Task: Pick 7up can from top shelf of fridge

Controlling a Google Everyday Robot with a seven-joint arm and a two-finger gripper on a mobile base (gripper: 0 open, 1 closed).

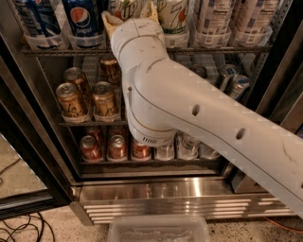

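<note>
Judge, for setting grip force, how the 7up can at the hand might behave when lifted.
The white-silver aluminium 7up can, at the hand by the grey wire top shelf, looks smooth, so probably slippery. Standing upright, it may tip if nudged.

End effector [128,11] at 7up can [124,5] on top shelf [222,48], beside Pepsi cans [85,21].

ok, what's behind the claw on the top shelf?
A 7up can stands behind the claw on the top shelf; only part of its label shows. The arm covers its lower part.
</note>
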